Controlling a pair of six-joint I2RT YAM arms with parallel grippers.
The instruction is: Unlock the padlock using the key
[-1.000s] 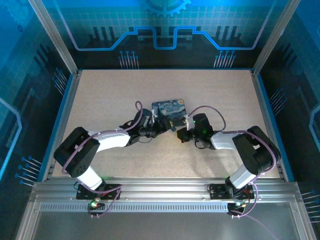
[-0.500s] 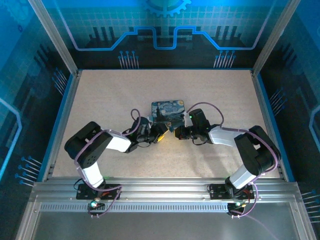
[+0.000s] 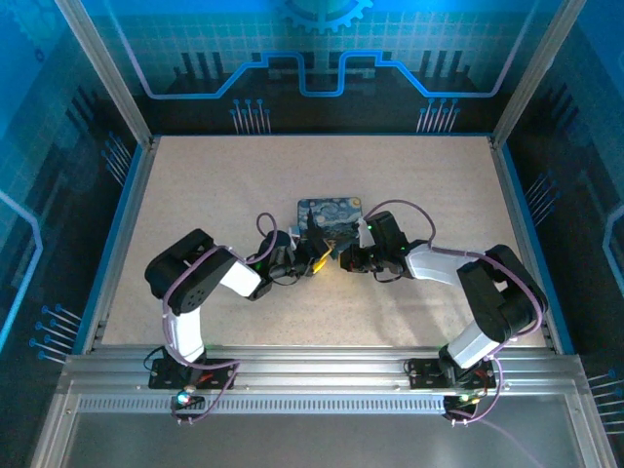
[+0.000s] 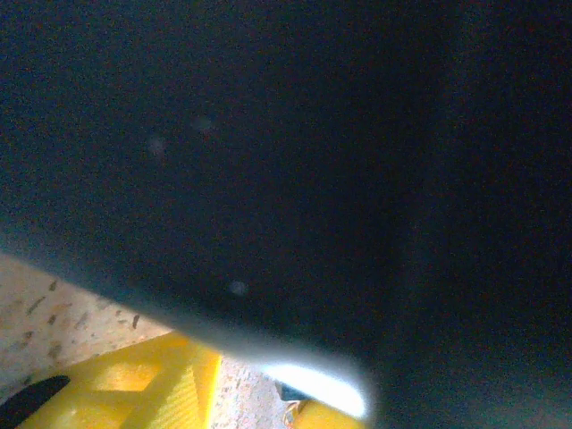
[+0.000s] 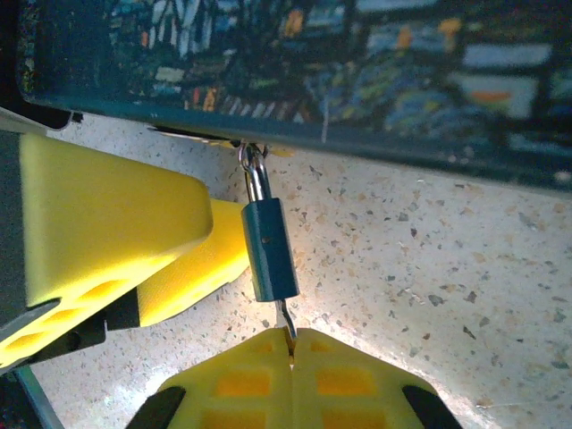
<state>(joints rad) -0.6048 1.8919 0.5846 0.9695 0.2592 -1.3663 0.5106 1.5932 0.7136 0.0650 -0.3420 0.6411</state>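
The small bluish-grey padlock (image 5: 268, 255) lies on the speckled table, its pale shackle (image 5: 255, 179) hooked to the front edge of the painted blue tin (image 5: 357, 71). My right gripper (image 5: 290, 344) is shut on the thin key (image 5: 285, 317), whose tip meets the padlock's bottom end. My left gripper (image 3: 317, 258) comes in from the left. Its yellow fingers (image 5: 107, 214) stand apart on either side of the padlock, one of them right behind the body. In the left wrist view the left gripper (image 4: 259, 393) shows a gap of table between its fingers (image 4: 134, 384); the tin (image 4: 286, 161) blurs dark above.
The tin (image 3: 330, 216) sits mid-table with both grippers meeting at its near edge; my right gripper (image 3: 343, 261) is just right of the left one. Blue rails (image 3: 125, 224) bound the table (image 3: 439, 185) at both sides, with open surface all round.
The left gripper has come down beside the padlock, jaws narrowing. The right gripper shifted slightly left, still shut on the key.
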